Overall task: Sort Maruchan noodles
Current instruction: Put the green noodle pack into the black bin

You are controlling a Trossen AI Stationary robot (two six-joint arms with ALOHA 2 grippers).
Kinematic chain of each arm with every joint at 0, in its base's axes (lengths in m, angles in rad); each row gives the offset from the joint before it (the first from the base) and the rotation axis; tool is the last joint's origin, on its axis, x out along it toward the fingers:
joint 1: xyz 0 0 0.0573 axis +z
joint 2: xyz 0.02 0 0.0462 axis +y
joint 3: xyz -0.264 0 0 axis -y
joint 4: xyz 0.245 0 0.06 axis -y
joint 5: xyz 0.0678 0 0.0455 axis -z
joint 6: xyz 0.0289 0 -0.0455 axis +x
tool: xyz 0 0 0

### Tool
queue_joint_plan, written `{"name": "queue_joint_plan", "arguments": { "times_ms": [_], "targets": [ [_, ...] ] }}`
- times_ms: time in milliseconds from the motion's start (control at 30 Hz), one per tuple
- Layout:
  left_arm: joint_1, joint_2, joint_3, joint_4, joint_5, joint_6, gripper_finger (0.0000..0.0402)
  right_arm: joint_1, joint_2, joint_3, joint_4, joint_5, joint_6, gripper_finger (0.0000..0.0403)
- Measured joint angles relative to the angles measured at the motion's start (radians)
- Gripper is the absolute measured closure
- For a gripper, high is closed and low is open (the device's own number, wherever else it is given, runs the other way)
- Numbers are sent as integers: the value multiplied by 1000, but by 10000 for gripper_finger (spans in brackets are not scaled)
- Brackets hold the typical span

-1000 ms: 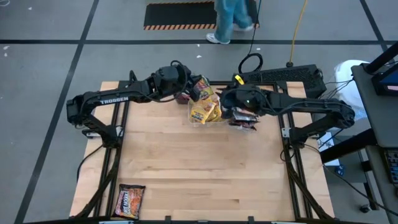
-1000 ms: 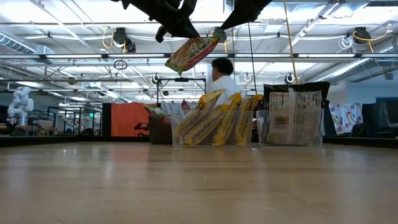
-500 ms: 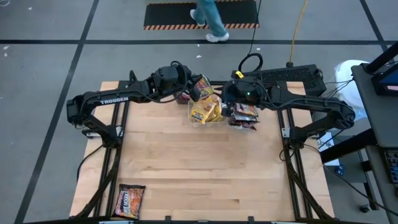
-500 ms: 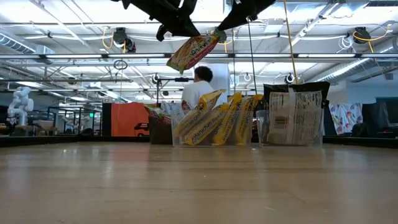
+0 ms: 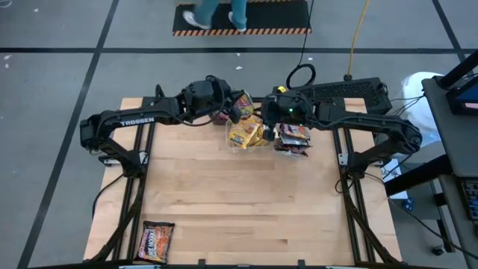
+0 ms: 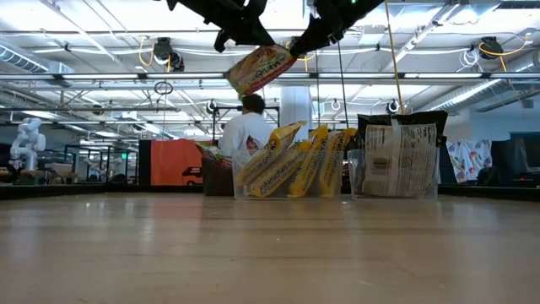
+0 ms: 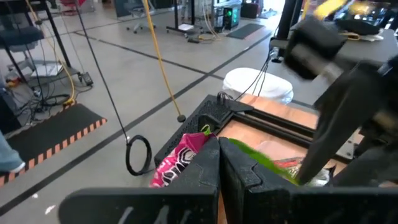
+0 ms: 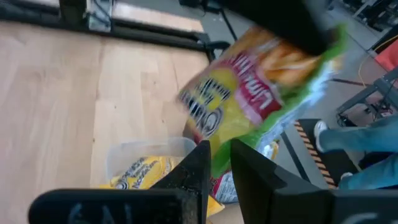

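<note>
One Maruchan noodles packet (image 6: 260, 67), green-edged with pink and orange, hangs in the air above the tubs at the table's far edge. My left gripper (image 6: 245, 38) and my right gripper (image 6: 297, 44) are both shut on it, the left (image 5: 234, 110) coming from the left and the right (image 5: 263, 122) from the right. Below, yellow packets (image 5: 249, 134) stand on edge in a clear tub (image 6: 291, 190). Dark packets (image 5: 293, 140) fill the tub to its right. A third tub (image 6: 218, 169) with green-edged packets stands to the left. My left gripper pinches the packet's upper crimped edge (image 7: 189, 149) between its two shut fingers, slanting down from the table's left. The packet is clear of the tubs, tilted with its left end lower. My right gripper pinches the packet's green edge (image 8: 217, 155) at the higher, right-hand end (image 6: 289, 51), slanting down from the table's right.
A dark brown packet (image 5: 155, 241) lies flat near the table's near left corner. The middle of the wooden table (image 5: 239, 194) is bare. A black keyboard (image 5: 347, 91) lies beyond the far right corner. A person (image 6: 245, 131) walks on the floor behind the table.
My right gripper has gone toward the table's left, closer to my left gripper, and has rolled at the wrist. The packet stays in the air between both grippers and now hangs a little closer to level. Behind the table, the person has walked left.
</note>
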Motion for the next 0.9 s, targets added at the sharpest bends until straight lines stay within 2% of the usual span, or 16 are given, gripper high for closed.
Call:
{"name": "queue_joint_plan", "arguments": {
  "times_ms": [367, 467, 900],
  "targets": [
    [-18, 0, 0, -13, -3, 17, 401, 0, 43, 0, 31, 8, -147, 344],
    [-18, 0, 0, -17, -4, 17, 401, 5, 26, 0, 50, 69, -183, 344],
    [-19, 0, 0, -51, -29, 33, 401, 16, 3, 0, 41, 167, -161, 344]
  ]
}}
